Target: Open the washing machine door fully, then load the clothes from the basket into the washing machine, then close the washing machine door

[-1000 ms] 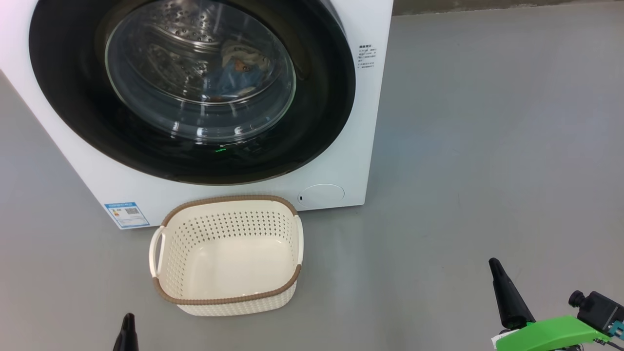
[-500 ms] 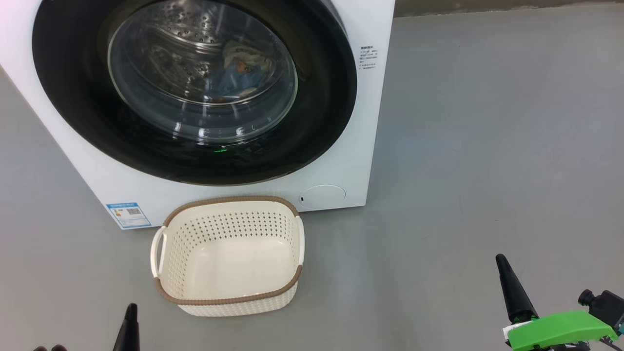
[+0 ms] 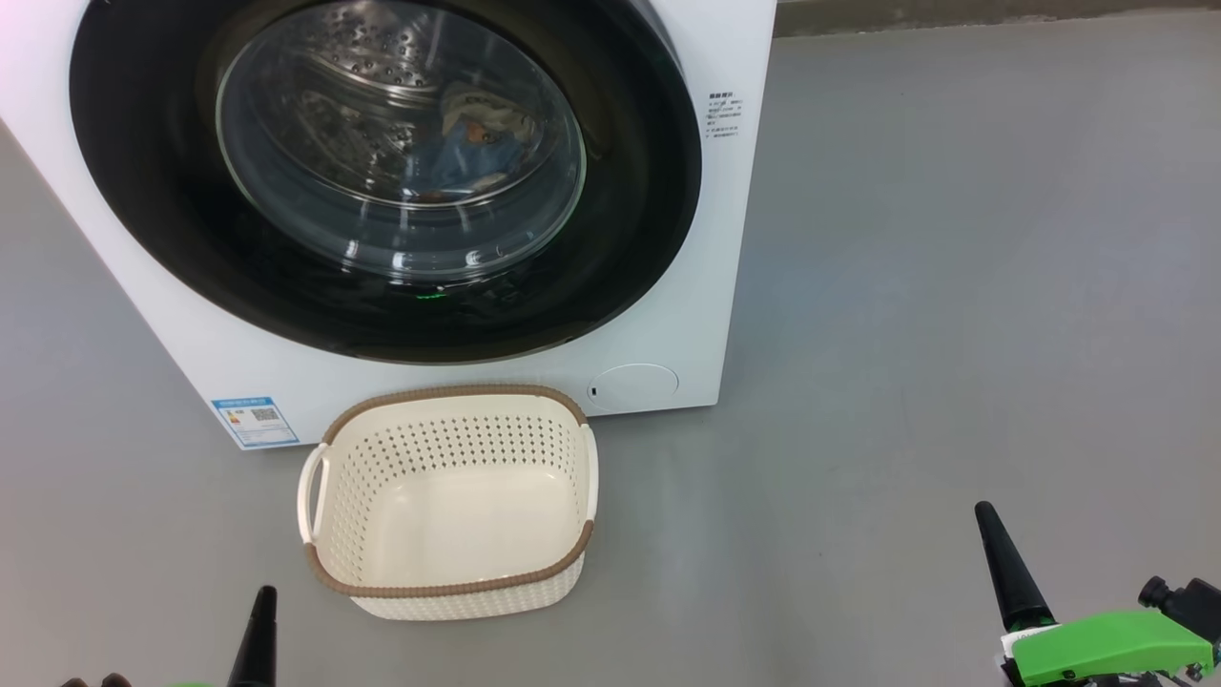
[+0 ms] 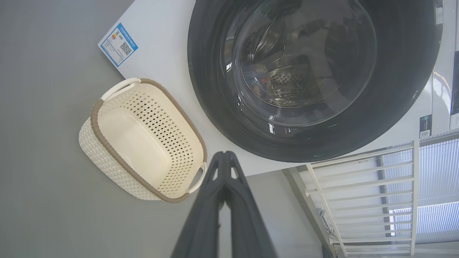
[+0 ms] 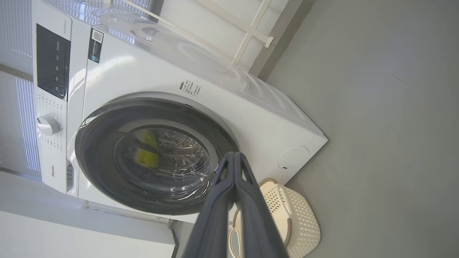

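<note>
Though it's shut, the washing machine door [image 3: 143,210] shows blue clothes [image 3: 469,153].

Just ahead of my left gripper [image 3: 264,603] stands the basket [image 3: 448,393]; past it the washing machine door [image 3: 634,191], shut, clothes [image 3: 472,143] behind its glass.

The head view's top edge cuts off the upper washing machine [image 3: 696,324] and its door [image 3: 639,191], and its bottom edge cuts the left gripper [image 3: 264,599] just below the tip. The clothes [image 3: 472,143] lie dim behind reflections in the door, their shapes unclear; the print on the blue sticker [image 3: 254,421] is too small to read. In the right wrist view the right gripper [image 5: 235,154] hides part of the basket [image 5: 301,222].
</note>
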You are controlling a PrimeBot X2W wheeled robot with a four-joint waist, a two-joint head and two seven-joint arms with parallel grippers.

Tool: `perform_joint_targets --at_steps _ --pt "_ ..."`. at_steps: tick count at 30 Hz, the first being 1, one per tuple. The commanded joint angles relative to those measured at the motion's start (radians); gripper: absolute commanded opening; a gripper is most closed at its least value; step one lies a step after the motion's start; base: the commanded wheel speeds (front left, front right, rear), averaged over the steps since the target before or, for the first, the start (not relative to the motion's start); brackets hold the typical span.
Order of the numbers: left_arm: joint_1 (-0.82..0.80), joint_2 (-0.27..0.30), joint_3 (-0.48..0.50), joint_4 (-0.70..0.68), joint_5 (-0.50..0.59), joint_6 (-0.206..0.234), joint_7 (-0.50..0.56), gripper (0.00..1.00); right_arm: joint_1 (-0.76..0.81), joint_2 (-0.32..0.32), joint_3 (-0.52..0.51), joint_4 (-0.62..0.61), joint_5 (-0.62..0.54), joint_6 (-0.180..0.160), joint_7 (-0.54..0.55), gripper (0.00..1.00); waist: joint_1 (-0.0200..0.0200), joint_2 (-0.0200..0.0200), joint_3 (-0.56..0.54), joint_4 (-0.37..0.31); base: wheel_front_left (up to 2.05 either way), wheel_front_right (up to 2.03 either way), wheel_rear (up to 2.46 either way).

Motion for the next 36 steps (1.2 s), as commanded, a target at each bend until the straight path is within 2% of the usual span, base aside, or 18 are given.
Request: perform_joint_targets --at_steps 1,36 --pt "-0.050 0.023 0.025 -0.018 -0.025 -0.012 0.008 0.00 -0.051 -0.001 0.004 -0.022 0.027 0.001 0.005 0.00 -0.0001 -0.0001 0.000 0.000 0.00 0.00 0.00" --pt "-0.114 0.029 0.041 0.013 -0.405 -0.042 0.108 0.00 -0.077 0.020 -0.052 0.006 0.380 0.001 0.108 0.00 -0.0001 -0.0001 -0.008 0.009 0.00 0.00 0.00"
